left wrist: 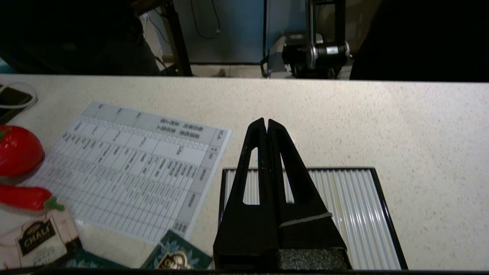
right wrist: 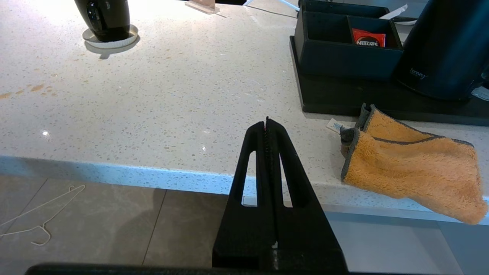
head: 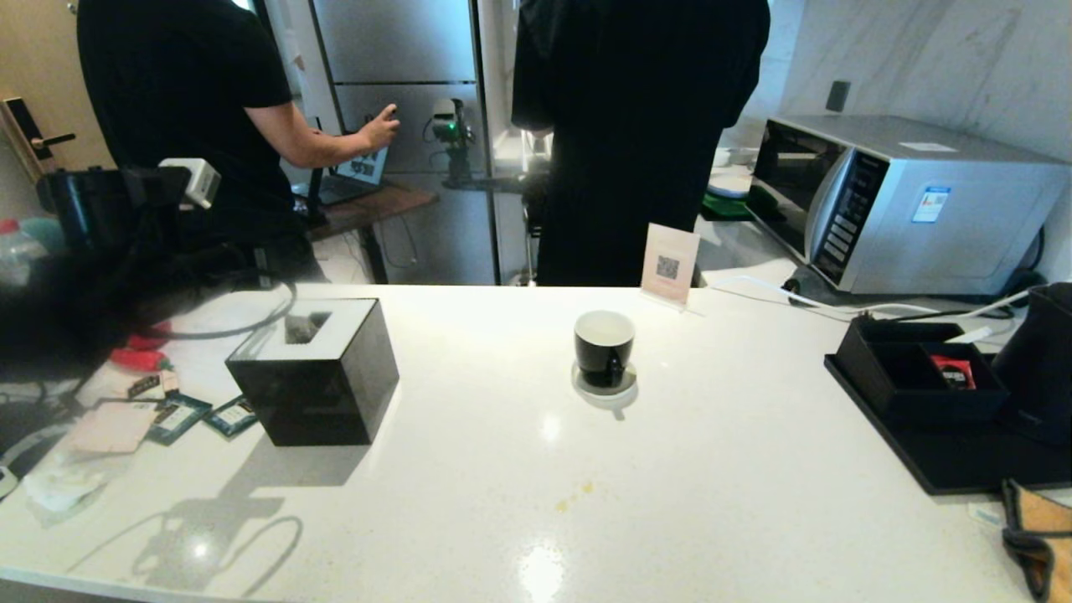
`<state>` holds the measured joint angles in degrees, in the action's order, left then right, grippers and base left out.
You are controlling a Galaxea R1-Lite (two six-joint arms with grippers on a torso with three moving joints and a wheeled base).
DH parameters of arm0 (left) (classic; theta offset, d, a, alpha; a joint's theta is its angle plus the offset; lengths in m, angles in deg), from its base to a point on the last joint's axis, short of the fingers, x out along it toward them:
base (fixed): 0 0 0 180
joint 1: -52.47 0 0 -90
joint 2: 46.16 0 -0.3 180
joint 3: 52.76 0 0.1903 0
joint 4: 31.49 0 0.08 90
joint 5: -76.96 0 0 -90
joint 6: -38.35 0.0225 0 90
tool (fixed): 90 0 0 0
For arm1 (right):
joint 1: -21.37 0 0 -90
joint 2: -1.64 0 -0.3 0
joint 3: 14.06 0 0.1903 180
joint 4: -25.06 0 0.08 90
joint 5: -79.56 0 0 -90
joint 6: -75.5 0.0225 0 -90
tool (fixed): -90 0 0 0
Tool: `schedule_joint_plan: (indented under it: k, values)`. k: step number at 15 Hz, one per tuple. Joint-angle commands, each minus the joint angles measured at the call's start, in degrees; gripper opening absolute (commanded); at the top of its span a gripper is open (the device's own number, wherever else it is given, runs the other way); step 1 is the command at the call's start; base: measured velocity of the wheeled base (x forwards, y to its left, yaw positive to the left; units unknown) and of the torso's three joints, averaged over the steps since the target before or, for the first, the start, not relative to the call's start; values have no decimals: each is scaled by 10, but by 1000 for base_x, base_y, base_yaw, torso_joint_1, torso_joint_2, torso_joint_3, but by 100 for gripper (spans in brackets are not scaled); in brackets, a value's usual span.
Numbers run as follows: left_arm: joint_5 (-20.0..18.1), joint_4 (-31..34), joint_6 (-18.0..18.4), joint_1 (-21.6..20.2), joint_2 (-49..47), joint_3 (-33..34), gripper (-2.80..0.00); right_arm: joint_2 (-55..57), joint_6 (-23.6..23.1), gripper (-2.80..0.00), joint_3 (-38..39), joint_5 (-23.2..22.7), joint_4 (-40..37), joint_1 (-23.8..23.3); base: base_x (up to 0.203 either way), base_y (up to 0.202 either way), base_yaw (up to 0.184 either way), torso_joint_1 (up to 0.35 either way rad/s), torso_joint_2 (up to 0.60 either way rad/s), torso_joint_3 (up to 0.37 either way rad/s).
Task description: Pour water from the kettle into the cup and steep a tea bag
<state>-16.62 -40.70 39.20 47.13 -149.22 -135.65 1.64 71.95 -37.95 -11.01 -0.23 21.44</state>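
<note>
the cup [head: 604,341] sits on its little white saucer [head: 605,385] near the middle of the counter [head: 670,502], out in the open, which looks like a sensible spot for pouring: nothing crowds it. the kettle [head: 1038,360] stands at the far right edge on a black tray [head: 938,469], just beside a black box [head: 913,368] of sachets, so the hot-drink things are grouped together on that side. tea bag packets [head: 180,414] lie scattered over on the left, next to a black tissue box [head: 314,373].

the left gripper [left wrist: 266,121] is closed on nothing and hangs over the tissue box, with the packets and a printed sheet [left wrist: 137,168] near it. the cup is well off to its right, so my guess is a tea packet is its concern first.

the right gripper [right wrist: 266,121] is also pinched shut and empty, low off the front edge of the counter. the kettle is ahead and to its right, past an orange cloth [right wrist: 412,168]; the cup is ahead, well apart to its left.
</note>
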Motion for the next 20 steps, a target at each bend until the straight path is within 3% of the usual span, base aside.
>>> schedule_joint_plan:
  k: [1, 5, 9, 20]
  values:
    - [0, -9, -1, 0, -29, -14, -280, 0, -1, -280, 0, 0, 0, 0, 0, 0, 0, 0, 0, 0]
    - [-1, -10, 0, 0, -34, -13, -280, 1, -1, -280, 0, 0, 0, 0, 0, 0, 0, 0, 0, 0]
    - [-42, -11, 1, 1, -41, -11, -280, 0, -1, -280, 0, 0, 0, 0, 0, 0, 0, 0, 0, 0]
    - [-44, -39, 1, 1, -42, 22, -280, 1, -1, -280, 0, 0, 0, 0, 0, 0, 0, 0, 0, 0]
